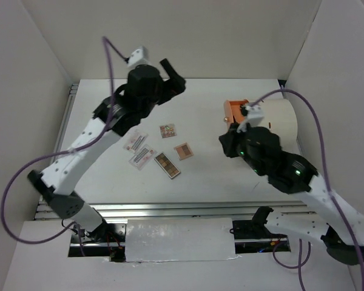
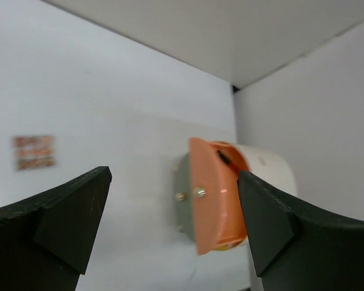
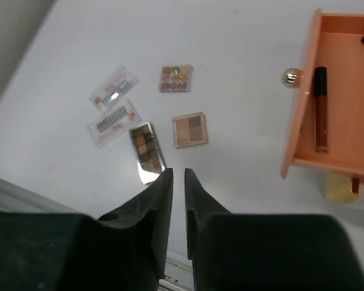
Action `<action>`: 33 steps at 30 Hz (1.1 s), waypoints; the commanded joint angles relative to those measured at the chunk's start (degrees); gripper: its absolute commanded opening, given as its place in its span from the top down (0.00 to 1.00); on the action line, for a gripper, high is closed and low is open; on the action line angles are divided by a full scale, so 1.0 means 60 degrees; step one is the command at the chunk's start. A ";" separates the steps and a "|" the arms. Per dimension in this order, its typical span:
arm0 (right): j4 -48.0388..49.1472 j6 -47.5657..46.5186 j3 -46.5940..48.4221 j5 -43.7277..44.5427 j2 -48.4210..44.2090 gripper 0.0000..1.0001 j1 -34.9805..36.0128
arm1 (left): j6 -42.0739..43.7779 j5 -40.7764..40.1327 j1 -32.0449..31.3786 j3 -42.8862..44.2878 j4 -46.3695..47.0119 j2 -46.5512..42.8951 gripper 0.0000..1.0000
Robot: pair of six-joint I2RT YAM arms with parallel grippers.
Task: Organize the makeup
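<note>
Now my left hand (image 2: 173, 176) hangs high over the far left of the counter (image 1: 206, 182), its fingers spread wide with nothing between them, facing the orange drawer (image 3: 337, 130). My right hand (image 3: 177, 173) hovers beside that drawer, fingers all but together with only a thin slit between, gripping nothing.

The drawer stands pulled out of the white cylinder (image 1: 280, 121), and a dark red stick (image 3: 320, 109) lies inside it.

The rest sits in a loose cluster mid-counter. Two packets (image 3: 113, 88) (image 3: 112, 123) lie side by side on the left. A long palette (image 3: 147, 145) lies just beside the nearer packet, a pink palette (image 3: 189, 129) to its right, and a small palette (image 3: 176, 77) farther back.
</note>
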 commanded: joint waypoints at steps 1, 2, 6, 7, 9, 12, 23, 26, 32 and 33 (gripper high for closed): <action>0.0964 -0.0289 0.0063 -0.0193 0.1453 0.81 -0.0151 | 0.0300 -0.1935 0.0052 -0.1610 -0.2578 -0.1796 0.01; 0.1099 -0.0348 0.0165 -0.0325 0.1963 0.86 -0.0195 | 0.0477 -0.1906 0.0052 -0.2441 -0.2828 -0.2525 0.01; 0.1364 -0.0480 0.0823 -0.0428 0.3488 1.00 -0.0736 | 0.1282 -0.1468 0.0023 -0.4569 -0.3826 -0.4125 0.01; 0.1233 -0.0509 0.1231 -0.0544 0.4144 1.00 -0.0940 | 0.1473 -0.1307 0.0008 -0.5009 -0.3899 -0.4404 0.01; 0.1159 -0.0567 0.1745 -0.0838 0.4937 1.00 -0.1539 | 0.2056 -0.0882 0.0008 -0.6284 -0.3639 -0.5298 0.01; 0.1158 -0.0612 0.2113 -0.0954 0.5671 1.00 -0.2374 | 0.2717 -0.0530 -0.0007 -0.7574 -0.3417 -0.6207 0.01; 0.0383 -0.0905 0.3286 0.0362 0.6993 1.00 -0.3432 | 0.3145 -0.0631 0.0008 -0.9745 -0.2171 -0.8406 0.01; 0.0207 -0.0919 0.3301 0.0714 0.7051 1.00 -0.3651 | 0.3174 -0.0529 -0.0007 -0.9759 -0.2172 -0.8391 0.01; 0.0264 -0.1124 0.2789 0.0802 0.6672 1.00 -0.4164 | 0.3217 -0.0441 -0.0007 -0.9774 -0.2143 -0.8391 0.01; 0.0251 -0.1153 0.2788 0.0817 0.6656 1.00 -0.4237 | 0.3232 -0.0412 -0.0007 -0.9774 -0.2128 -0.8377 0.01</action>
